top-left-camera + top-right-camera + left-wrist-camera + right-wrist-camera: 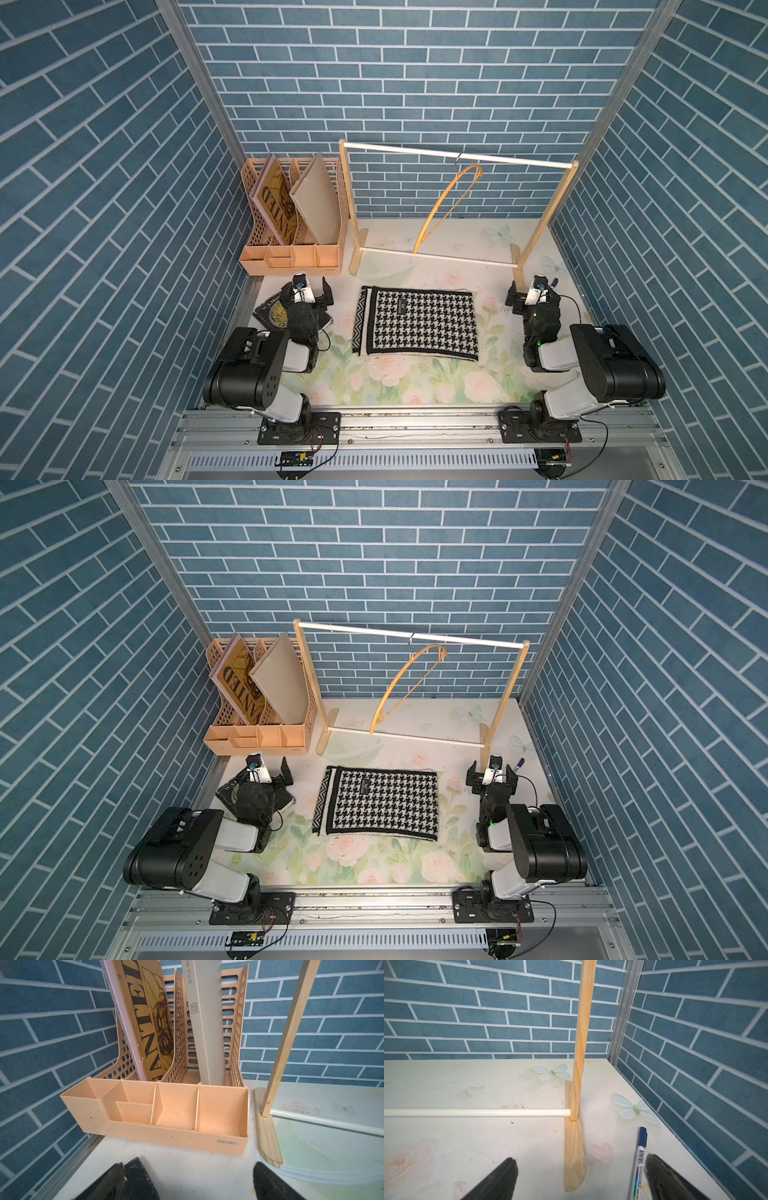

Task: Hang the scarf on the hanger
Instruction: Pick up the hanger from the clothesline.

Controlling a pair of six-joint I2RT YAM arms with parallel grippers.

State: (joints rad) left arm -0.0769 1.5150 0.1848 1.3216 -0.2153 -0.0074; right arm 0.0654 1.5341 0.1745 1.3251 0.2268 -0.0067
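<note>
Scene: A two-armed robot faced a flower-printed bench (pixel 415 386) boxed in by blue brick-patterned walls, photographed from above in both top views.
Scarf: The black-and-white houndstooth scarf (pixel 415 324) (pixel 378 804) lay spread flat at the centre of the bench. Its zigzag band was at its 9 o'clock end and a small dark label sat near its 12 o'clock edge. It was apart from both grippers.
Hanger: The light-wood hanger (pixel 446 208) (pixel 405 688) hung by its dark hook from the top rail of a wooden rack (pixel 395 148) at 12 o'clock of the scarf. It slanted down toward 7 o'clock. Its lower tip lined up with the rack's lower rail, though contact could not be told.
Left gripper: The left gripper (pixel 306 287) (pixel 266 769) (pixel 190 1167) sat at 9 o'clock of the scarf, near it but apart. Its jaws were spread wide with nothing between them. A dark book (pixel 268 309) lay on the bench beneath the arm.
Right gripper: The right gripper (pixel 534 291) (pixel 491 771) (pixel 581 1159) sat at 3 o'clock of the scarf, well apart from it. It was also spread wide and empty, and faced the rack's wooden foot. A white pen with a dark blue cap (pixel 640 1159) lay just beside one finger.
Organizer: A peach desk organizer (pixel 291 259) (pixel 166 1140) stood at 10 o'clock of the scarf, just beside the rack's other foot. It held a tan printed folder and a grey file, both leaning.
</note>
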